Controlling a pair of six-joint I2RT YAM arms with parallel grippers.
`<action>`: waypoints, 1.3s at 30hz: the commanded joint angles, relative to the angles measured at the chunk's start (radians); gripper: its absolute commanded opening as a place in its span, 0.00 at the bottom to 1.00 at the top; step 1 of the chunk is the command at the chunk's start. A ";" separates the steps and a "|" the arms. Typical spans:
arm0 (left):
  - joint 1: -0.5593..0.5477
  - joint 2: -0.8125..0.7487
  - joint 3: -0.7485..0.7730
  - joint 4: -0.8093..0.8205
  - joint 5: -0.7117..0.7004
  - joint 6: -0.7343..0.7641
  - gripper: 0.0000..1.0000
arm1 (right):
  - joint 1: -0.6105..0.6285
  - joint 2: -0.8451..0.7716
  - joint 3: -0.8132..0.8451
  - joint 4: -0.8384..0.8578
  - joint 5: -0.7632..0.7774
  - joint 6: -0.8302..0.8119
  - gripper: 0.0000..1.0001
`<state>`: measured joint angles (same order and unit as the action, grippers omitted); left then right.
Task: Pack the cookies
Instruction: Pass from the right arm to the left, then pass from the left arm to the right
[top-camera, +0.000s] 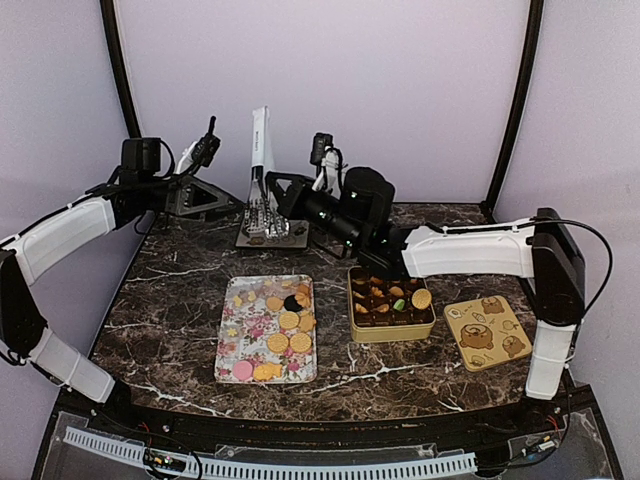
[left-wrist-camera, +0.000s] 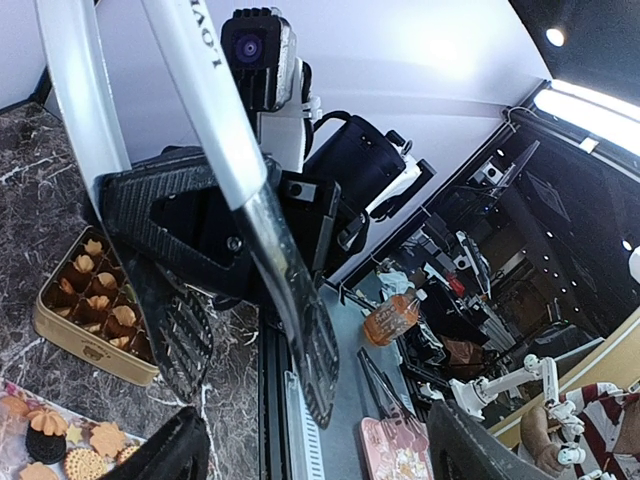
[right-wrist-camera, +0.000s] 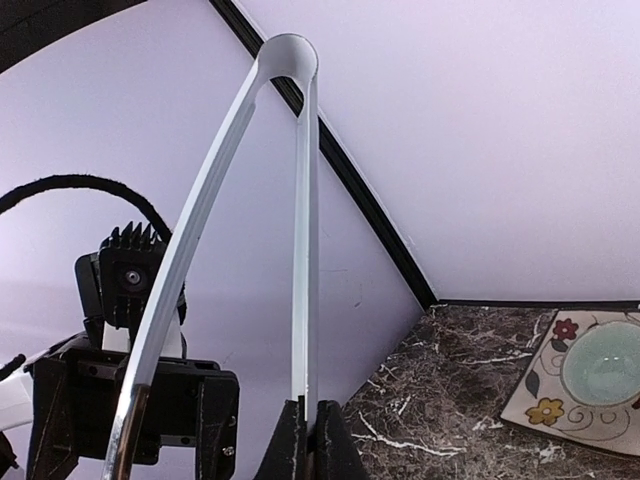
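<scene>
The cookies (top-camera: 283, 322) lie on a floral tray (top-camera: 228, 352) at the table's middle, and more sit in the compartments of a gold tin (top-camera: 392, 327). The tin (left-wrist-camera: 70, 335) and some cookies (left-wrist-camera: 60, 455) also show in the left wrist view. White tongs (top-camera: 261, 150) stand upright at the back. My right gripper (top-camera: 278, 192) is shut on one arm of the tongs (right-wrist-camera: 303, 240). My left gripper (top-camera: 228, 206) is open beside the tongs (left-wrist-camera: 215, 120), its jaws wide apart and empty.
The tin's lid (top-camera: 487, 333), printed with bears, lies right of the tin. A flat piece (top-camera: 272, 236) sits under the tongs' slotted tips (left-wrist-camera: 322, 355). Lilac walls close the back and sides. A floral-patterned flat piece (right-wrist-camera: 585, 375) lies on the marble.
</scene>
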<state>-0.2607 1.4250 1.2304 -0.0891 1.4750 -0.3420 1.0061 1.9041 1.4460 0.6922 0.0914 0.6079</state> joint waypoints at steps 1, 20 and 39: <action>-0.047 -0.036 -0.022 0.065 0.015 -0.056 0.74 | 0.027 0.046 0.064 0.093 -0.012 0.000 0.00; -0.078 -0.058 -0.005 -0.096 0.023 0.066 0.00 | 0.019 0.053 0.065 0.154 -0.171 -0.001 0.33; -0.264 0.076 0.196 -1.058 -0.382 1.035 0.00 | -0.168 -0.104 0.060 -0.386 -1.042 -0.158 0.78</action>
<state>-0.5194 1.5105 1.3815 -1.0550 1.1725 0.6003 0.8200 1.8374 1.5471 0.2760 -0.8024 0.4599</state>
